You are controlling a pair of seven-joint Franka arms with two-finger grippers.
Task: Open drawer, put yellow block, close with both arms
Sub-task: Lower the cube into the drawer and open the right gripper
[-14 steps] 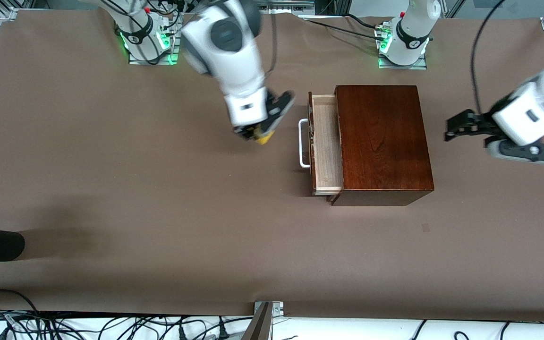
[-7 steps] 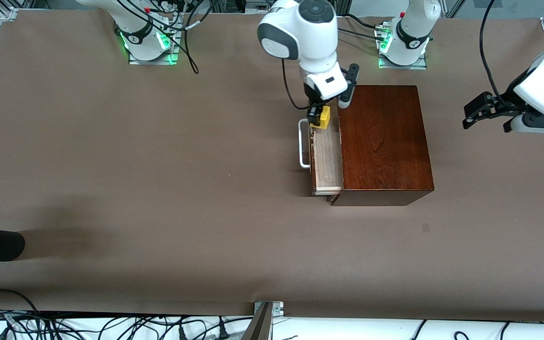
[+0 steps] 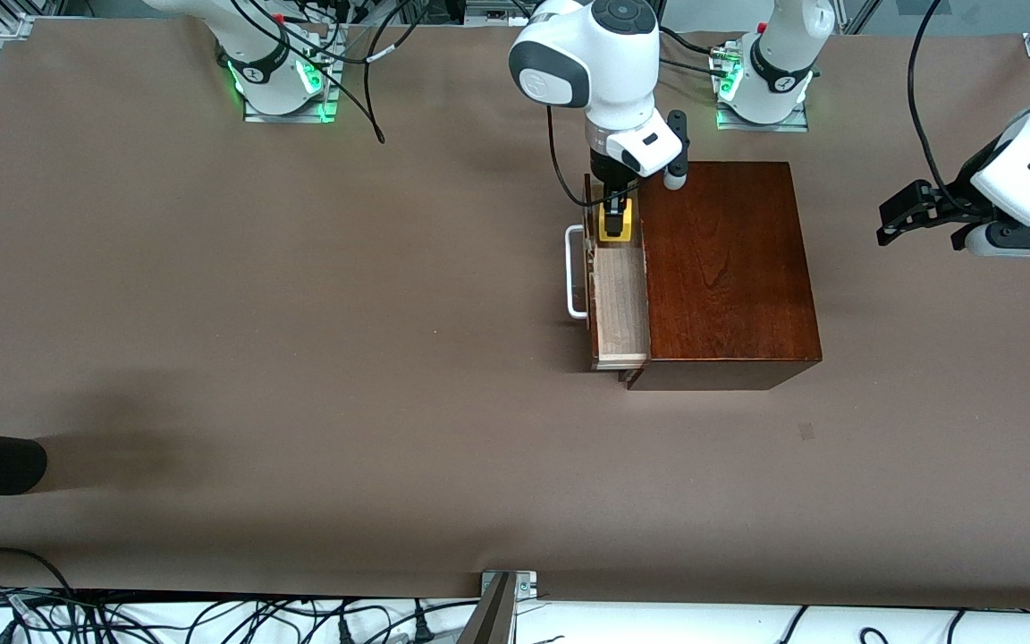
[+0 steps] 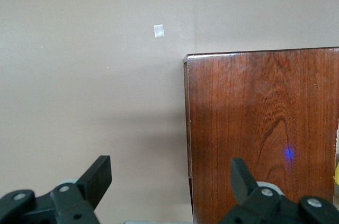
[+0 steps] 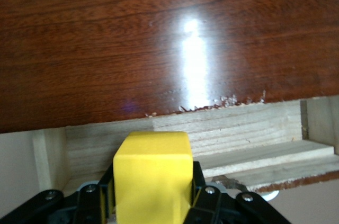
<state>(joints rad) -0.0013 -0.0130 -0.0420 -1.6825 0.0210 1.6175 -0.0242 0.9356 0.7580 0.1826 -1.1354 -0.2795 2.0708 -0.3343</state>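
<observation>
The right end effector (image 3: 614,217) grips the yellow block (image 3: 614,225) over the open drawer (image 3: 620,304) of the wooden box (image 3: 725,268). The left end effector (image 3: 913,213) waits, fingers spread, above the table (image 3: 300,358) past the box toward the left arm's end.

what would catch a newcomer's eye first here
The right claw is shut on the yellow block, over the end of the open drawer farthest from the front camera. The glossy wooden box comes next. The left claw waits, open, toward its own end of the table.
</observation>
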